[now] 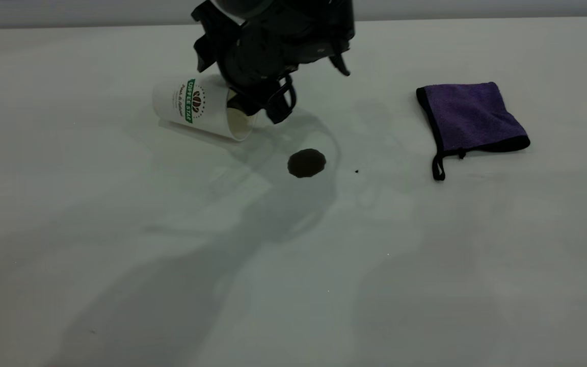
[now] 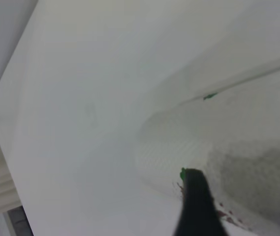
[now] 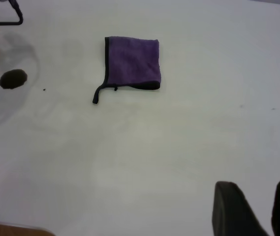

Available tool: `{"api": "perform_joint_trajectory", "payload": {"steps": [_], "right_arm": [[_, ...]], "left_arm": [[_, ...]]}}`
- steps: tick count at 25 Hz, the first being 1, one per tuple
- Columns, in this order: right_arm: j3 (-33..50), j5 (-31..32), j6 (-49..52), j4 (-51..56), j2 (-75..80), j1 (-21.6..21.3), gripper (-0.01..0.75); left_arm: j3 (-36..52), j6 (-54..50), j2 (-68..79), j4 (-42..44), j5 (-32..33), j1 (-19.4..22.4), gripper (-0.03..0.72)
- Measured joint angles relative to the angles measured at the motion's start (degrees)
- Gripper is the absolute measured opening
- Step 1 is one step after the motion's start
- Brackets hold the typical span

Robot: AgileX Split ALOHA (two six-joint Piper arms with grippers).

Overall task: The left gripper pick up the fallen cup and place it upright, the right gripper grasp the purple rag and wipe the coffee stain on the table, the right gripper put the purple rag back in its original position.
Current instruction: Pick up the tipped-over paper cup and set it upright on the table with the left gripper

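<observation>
- The cup (image 1: pixel 191 106), ribbed white paper with a green band, lies on its side at the left of the white matte bench (image 1: pixel 120 255), mouth turned toward the stain.
- The left gripper (image 1: pixel 265 104) is down at the cup's mouth, apparently to right it; I cannot tell how wide its fingers stand or whether they grip the rim.
- The coffee stain (image 1: pixel 307 163), a round dark blot, sits just beside the cup's mouth, unwiped.
- The purple rag (image 1: pixel 469 118), soft microfibre edged in black, lies flat well apart to the right.
- The right gripper (image 3: pixel 255 209) hangs clear of the rag, fingers parted and empty.
</observation>
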Motion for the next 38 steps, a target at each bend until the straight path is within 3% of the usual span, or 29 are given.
{"api": "perform_joint_trajectory", "payload": {"steps": [3,6,9,12,15,22,27,32,38], "right_arm": [[0.0,0.0,0.0,0.0,0.0,0.0,0.238],[0.0,0.0,0.0,0.0,0.0,0.0,0.238],[0.0,0.0,0.0,0.0,0.0,0.0,0.238],[0.0,0.0,0.0,0.0,0.0,0.0,0.238],[0.0,0.0,0.0,0.0,0.0,0.0,0.238],[0.0,0.0,0.0,0.0,0.0,0.0,0.238],[0.0,0.0,0.0,0.0,0.0,0.0,0.238],[0.0,0.0,0.0,0.0,0.0,0.0,0.238],[0.0,0.0,0.0,0.0,0.0,0.0,0.238]], "left_arm": [[0.0,0.0,0.5,0.8,0.0,1.0,0.369],[-0.1,1.9,0.2,2.0,1.1,1.5,0.135],[-1.0,7.1,-2.2,2.0,3.3,1.7,0.025],[-4.1,15.5,-6.2,-1.4,5.2,2.0,0.014],[-8.5,24.8,-11.3,-10.5,7.2,4.3,0.012],[-13.5,38.1,-17.0,-41.7,7.5,17.9,0.012],[-13.5,46.2,-15.7,-57.7,4.3,26.4,0.012],[-13.5,52.0,-12.1,-65.7,0.5,30.7,0.015],[-13.5,55.5,-7.4,-68.3,-3.6,31.4,0.023]]}}
